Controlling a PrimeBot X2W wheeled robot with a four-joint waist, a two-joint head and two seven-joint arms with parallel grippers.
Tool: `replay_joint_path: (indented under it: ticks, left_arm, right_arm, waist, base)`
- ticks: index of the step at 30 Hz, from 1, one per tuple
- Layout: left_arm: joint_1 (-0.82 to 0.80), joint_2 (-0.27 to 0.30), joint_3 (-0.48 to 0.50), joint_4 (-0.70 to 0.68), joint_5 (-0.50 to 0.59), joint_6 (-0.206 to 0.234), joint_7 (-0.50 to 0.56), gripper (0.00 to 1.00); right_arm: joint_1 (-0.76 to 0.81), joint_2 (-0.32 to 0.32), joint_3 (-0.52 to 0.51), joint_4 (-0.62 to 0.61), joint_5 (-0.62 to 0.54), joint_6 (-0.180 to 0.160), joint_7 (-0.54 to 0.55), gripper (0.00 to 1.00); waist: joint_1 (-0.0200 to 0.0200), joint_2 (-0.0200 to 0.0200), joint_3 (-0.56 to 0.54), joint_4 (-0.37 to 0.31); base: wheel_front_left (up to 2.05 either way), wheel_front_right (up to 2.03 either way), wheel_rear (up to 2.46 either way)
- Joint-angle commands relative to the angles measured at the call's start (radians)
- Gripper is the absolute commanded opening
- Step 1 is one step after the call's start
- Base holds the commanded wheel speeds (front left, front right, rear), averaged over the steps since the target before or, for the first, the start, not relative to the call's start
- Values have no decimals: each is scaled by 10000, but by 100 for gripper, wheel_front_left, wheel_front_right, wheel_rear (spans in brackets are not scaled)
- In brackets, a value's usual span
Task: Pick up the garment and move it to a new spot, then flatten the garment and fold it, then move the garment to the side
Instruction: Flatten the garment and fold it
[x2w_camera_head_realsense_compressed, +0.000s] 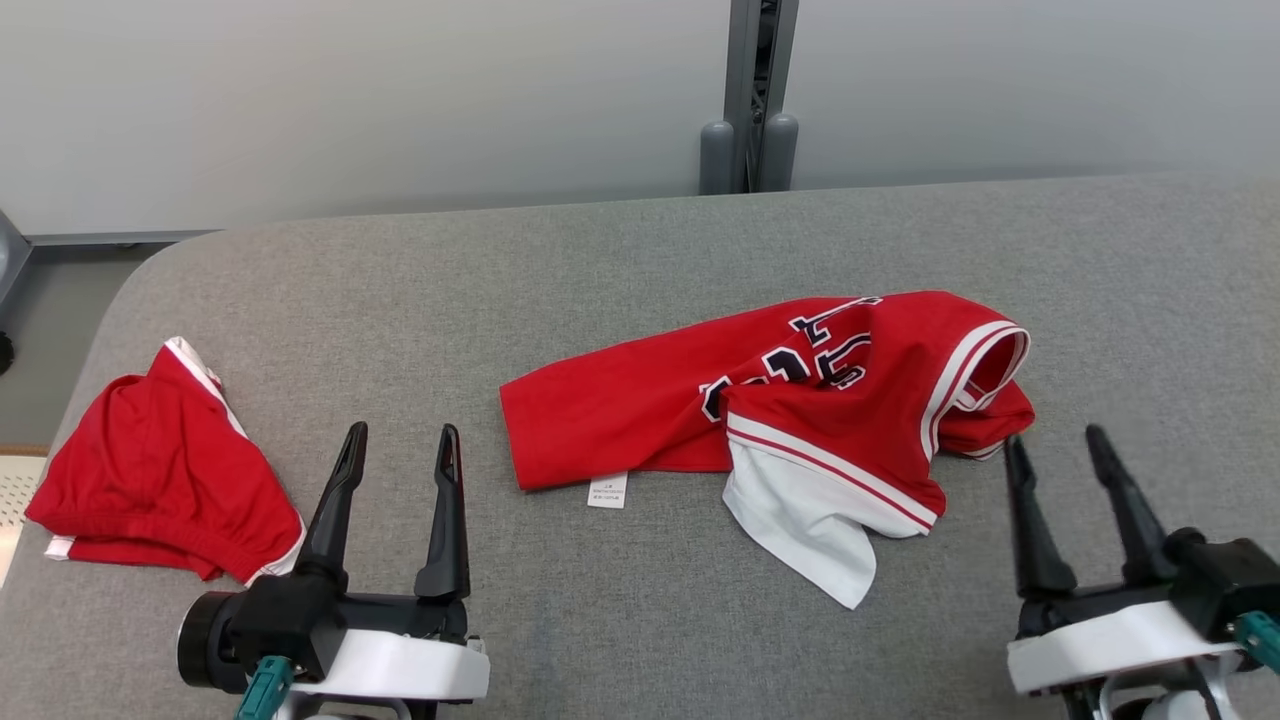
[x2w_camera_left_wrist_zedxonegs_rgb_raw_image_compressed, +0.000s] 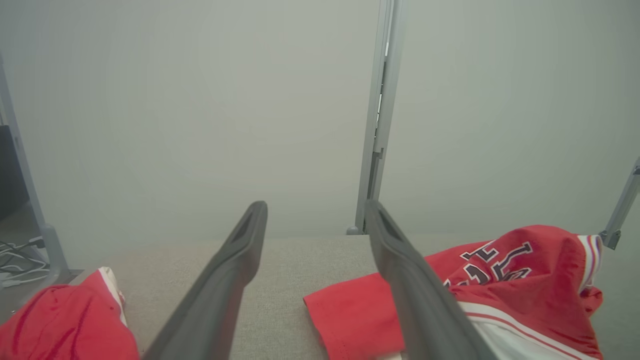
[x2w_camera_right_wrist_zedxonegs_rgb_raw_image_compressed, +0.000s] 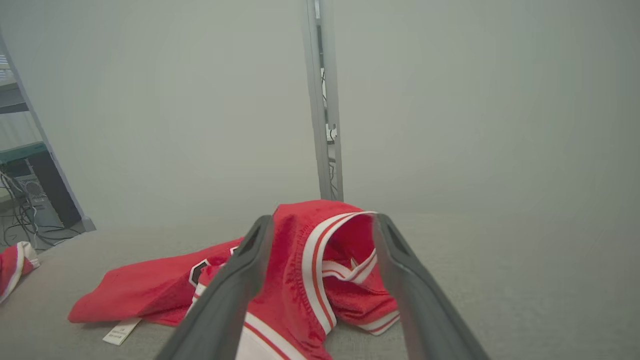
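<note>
Long dark fingers (x2w_camera_head_realsense_compressed: 335, 510), white wrists (x2w_camera_head_realsense_compressed: 400, 675), teal plugs (x2w_camera_head_realsense_compressed: 262, 690)

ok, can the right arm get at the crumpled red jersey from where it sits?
Probably yes. The right gripper stands open just short of the jersey, at its striped, bunched end, with only bare table between them. The fabric is layered there, so a pinch may catch several folds.

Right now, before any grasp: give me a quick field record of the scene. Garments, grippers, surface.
surface: grey padded table
target: red jersey, crumpled, centre-right, white inner panel turned out at its near edge
tag: white care tag at the jersey's near hem
other item: second red garment, bunched at far left, apart from the jersey
left gripper: open, empty, between the two garments
right gripper: open, empty, pointing at the jersey's striped opening
stage: jersey not yet picked up
</note>
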Motion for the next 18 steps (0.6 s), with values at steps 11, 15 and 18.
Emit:
replay_joint_path:
  ticks: [11,15,18]
  left_arm:
    - [-476,30,-377,115,-97,-64,-5,100]
    - [-554,26,-441,166,-192,-53,-5,100]
    - [-614,25,-485,193,-298,-12,-6,100]
  right_arm:
    - [-259,-61,1533,1999,770,-1,2019,100]
    - [-318,-67,1824,2312,1202,-1,2328,100]
    - [-408,-66,1940,2538,1444,-1,2495,100]
  waist:
    - [0,0,674,229]
    - [0,0,761,395]
    - [0,0,816,551]
  base:
    - [0,0,0]
    - [0,0,0]
    - [0,0,0]
